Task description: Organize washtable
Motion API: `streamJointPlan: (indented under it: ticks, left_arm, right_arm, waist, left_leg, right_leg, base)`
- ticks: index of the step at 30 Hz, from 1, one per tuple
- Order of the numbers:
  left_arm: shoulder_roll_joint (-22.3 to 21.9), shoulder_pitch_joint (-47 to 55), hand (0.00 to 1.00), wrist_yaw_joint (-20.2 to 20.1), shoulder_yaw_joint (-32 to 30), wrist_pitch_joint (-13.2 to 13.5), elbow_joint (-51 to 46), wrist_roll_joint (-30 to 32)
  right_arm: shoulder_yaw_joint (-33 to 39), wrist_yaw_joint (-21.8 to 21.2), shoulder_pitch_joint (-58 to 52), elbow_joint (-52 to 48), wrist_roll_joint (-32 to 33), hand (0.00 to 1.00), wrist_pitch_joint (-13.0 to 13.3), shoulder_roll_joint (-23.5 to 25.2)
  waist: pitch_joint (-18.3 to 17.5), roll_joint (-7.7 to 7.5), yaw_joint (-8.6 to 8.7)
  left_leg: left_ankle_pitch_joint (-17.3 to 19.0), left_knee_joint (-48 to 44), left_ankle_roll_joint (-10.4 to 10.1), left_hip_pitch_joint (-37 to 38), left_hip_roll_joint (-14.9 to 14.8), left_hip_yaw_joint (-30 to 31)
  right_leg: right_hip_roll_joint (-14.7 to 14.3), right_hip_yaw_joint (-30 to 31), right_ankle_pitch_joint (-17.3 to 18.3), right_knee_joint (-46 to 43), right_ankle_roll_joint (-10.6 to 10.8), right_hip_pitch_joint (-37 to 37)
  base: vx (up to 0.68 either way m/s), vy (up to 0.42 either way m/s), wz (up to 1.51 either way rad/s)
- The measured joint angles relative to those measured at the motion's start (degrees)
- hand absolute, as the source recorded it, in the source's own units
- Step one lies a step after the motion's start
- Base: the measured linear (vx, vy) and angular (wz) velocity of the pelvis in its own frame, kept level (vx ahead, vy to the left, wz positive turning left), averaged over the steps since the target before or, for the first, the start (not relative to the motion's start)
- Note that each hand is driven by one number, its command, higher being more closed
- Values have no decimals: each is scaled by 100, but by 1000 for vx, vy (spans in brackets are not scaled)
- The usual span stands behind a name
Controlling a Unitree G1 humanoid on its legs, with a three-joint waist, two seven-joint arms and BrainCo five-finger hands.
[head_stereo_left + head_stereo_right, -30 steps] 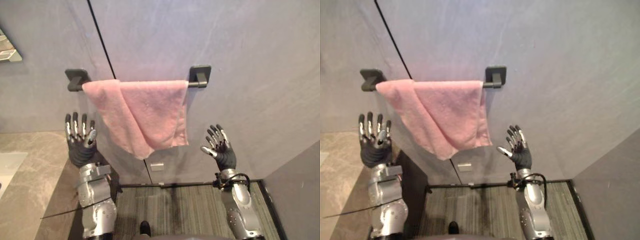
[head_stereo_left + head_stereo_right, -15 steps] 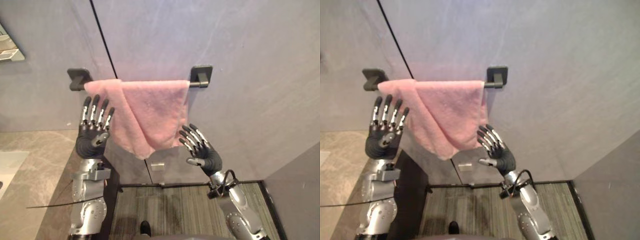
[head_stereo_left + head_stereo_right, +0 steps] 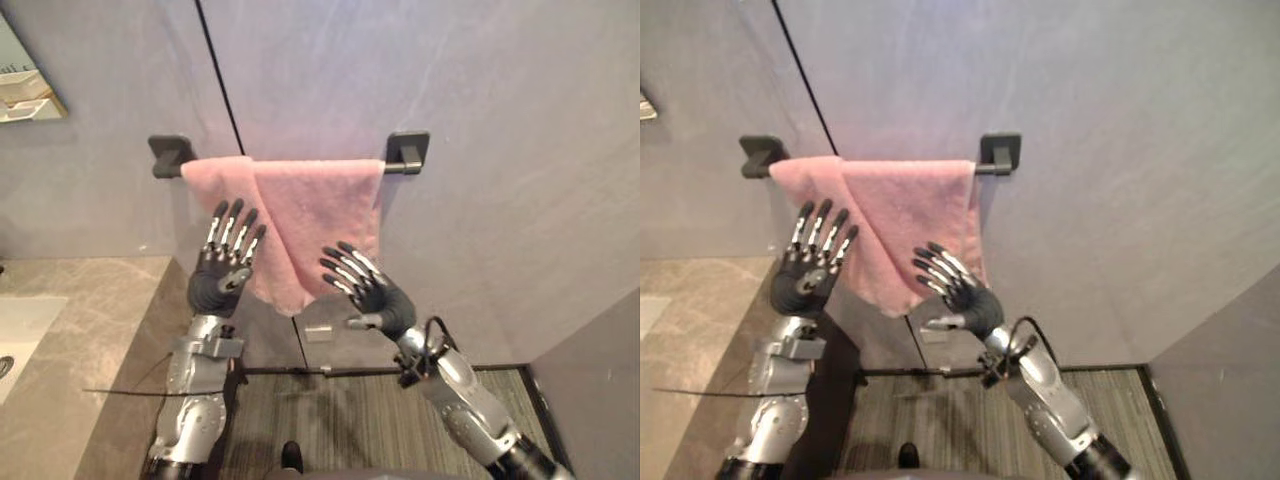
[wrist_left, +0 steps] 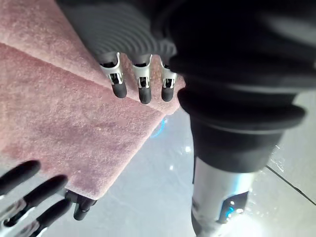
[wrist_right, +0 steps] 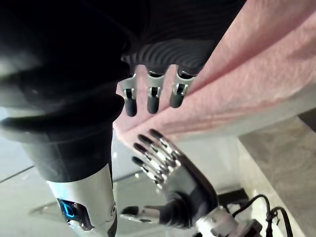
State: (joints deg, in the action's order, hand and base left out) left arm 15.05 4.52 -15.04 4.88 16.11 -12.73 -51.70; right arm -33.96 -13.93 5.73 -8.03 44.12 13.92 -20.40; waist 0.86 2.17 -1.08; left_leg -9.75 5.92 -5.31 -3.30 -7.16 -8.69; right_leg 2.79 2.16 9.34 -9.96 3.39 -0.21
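Observation:
A pink towel (image 3: 310, 210) hangs folded over a dark towel bar (image 3: 392, 166) on the grey wall. My left hand (image 3: 222, 275) is raised at the towel's lower left edge, fingers straight and pointing up, their tips in front of the cloth. My right hand (image 3: 378, 303) is held in front of the towel's lower right part, fingers straight and spread, thumb out to the side. Neither hand grips the cloth; whether the fingertips touch it I cannot tell. The towel (image 4: 64, 113) also hangs close past the fingers in the left wrist view.
A brown marble counter (image 3: 90, 330) with a white basin (image 3: 20, 335) lies at the left. A striped dark mat (image 3: 350, 410) covers the floor below. A small plate (image 3: 318, 333) sits on the wall under the towel. A grey side wall (image 3: 600, 390) stands at lower right.
Both hands have come in from the sides toward the towel: the left moved right and up, the right moved left and up. The camera has shifted a little too.

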Motion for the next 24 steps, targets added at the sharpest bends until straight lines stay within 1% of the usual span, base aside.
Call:
streamJointPlan:
  ticks: [5,8,11,12,16,17,19,21,23,24]
  left_arm:
    - [41,-168,0,-9,42,-5,45,-56]
    - [16,-275,0,-64,250,-57,291,-123]
    - [-77,-398,0,-91,350,-90,424,-161]
    - [-86,-411,0,-90,350,-91,424,-161]
    - [-91,-524,0,-91,372,-94,465,-167]
    - [-91,-683,0,-94,383,-94,612,-167]
    - [-91,-759,0,-90,384,-94,731,-167]
    - [-88,-787,0,-92,385,-96,851,-167]
    - [-88,-800,0,-92,388,-98,875,-165]
    - [-87,-816,0,-92,390,-100,877,-164]
  right_arm:
    - [-95,-26,256,347,152,0,-38,254]
    - [-254,-228,441,845,607,0,-81,361]
    - [-324,-266,618,1339,974,0,-187,601]
    - [-326,-267,657,1397,997,0,-202,671]
    - [-522,-359,880,1624,1105,0,-225,692]
    - [-530,-370,930,1731,1100,0,-316,698]
    - [-538,-369,991,1867,1072,0,-343,697]
    - [-535,-367,1084,2005,918,0,-377,693]
    - [-533,-358,1163,2102,896,0,-388,693]
    - [-516,-343,1216,2147,797,0,-389,686]
  waist:
    - [-5,9,-41]
    - [-13,23,-108]
    - [-21,47,-131]
    - [-22,49,-137]
    - [-23,51,-135]
    - [-23,52,-140]
    - [-23,52,-147]
    - [-22,50,-171]
    - [-22,50,-197]
    - [-22,50,-255]
  left_leg:
    - [-25,0,32,-32,28,57]
    - [-29,1,35,-33,23,67]
    - [-54,1,55,-49,26,93]
    - [-55,1,55,-52,26,99]
    - [-74,0,40,-95,22,182]
    - [-84,0,25,-155,18,279]
    - [-90,0,27,-190,15,330]
    - [-93,0,28,-207,20,372]
    - [-93,0,28,-216,21,375]
    - [-94,0,28,-223,21,375]
  right_leg:
    - [23,-51,0,4,1,0]
    - [19,-57,0,2,1,0]
    - [18,-85,0,3,1,0]
    - [19,-94,0,4,1,0]
    - [46,-173,1,9,0,9]
    - [38,-233,1,10,-1,8]
    - [31,-285,1,9,-1,6]
    - [36,-334,1,7,-1,19]
    - [38,-339,1,8,-1,16]
    - [38,-339,1,8,-1,16]
  base:
    - [5,2,6]
    - [0,0,0]
    - [2,-5,3]
    - [7,-7,4]
    - [3,-4,12]
    - [-10,2,28]
    - [-10,-6,21]
    - [2,-4,11]
    - [3,0,2]
    - [0,0,0]
